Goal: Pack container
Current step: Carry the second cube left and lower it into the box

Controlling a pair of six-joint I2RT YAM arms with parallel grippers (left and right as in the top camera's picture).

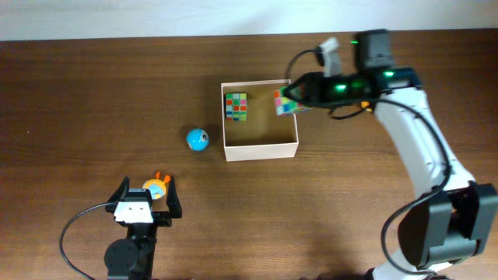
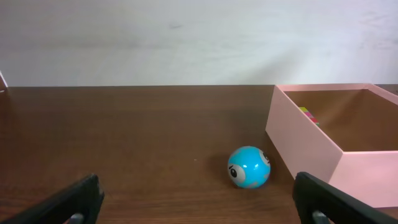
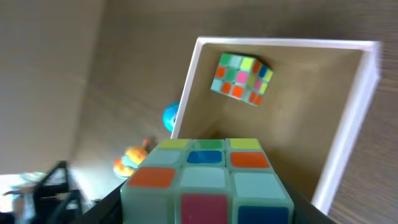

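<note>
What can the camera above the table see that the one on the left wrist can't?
Only overhead: the right gripper holding a colourful cube over the container at its right wall, a second cube in full view inside, and an orange toy by the left gripper. Only left wrist: a low, side-on look at the eyes of the blue ball. Both: the ball, the container and the dark wooden table.
</note>
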